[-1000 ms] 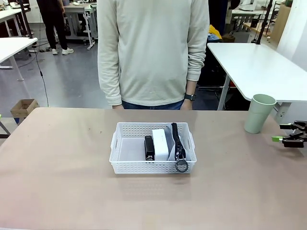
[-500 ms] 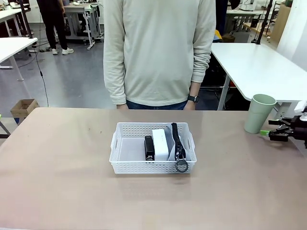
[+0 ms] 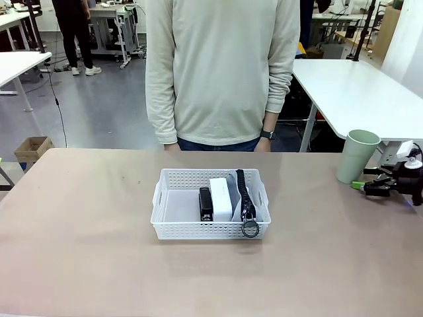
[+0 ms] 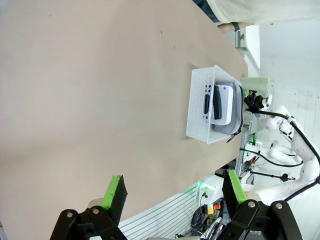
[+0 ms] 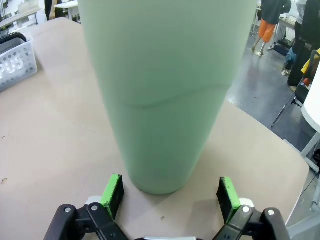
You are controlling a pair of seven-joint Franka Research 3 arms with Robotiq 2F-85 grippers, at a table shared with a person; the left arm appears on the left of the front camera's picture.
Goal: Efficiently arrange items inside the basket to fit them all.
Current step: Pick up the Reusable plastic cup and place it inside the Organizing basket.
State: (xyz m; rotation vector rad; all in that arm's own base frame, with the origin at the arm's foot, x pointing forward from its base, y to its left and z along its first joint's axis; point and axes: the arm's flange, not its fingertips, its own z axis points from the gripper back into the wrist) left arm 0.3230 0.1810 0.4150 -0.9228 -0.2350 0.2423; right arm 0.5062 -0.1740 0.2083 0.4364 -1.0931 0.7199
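Pale green plastic, the cup (image 3: pixel 357 156) stands upright near the surface's right edge, well apart from the basket (image 3: pixel 198 230) at the middle. The right end effector (image 3: pixel 365 187) is just beside the cup's base, fingers spread wide and empty, lined up with it but not touching. The cup looks light, smooth and easily tipped or squashed, so a gentle hold around the wall seems best. The left end effector (image 4: pixel 174 189) is also open and empty.

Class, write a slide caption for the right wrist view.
Open right gripper faces the upright pale green cup on the table, white basket at the side.
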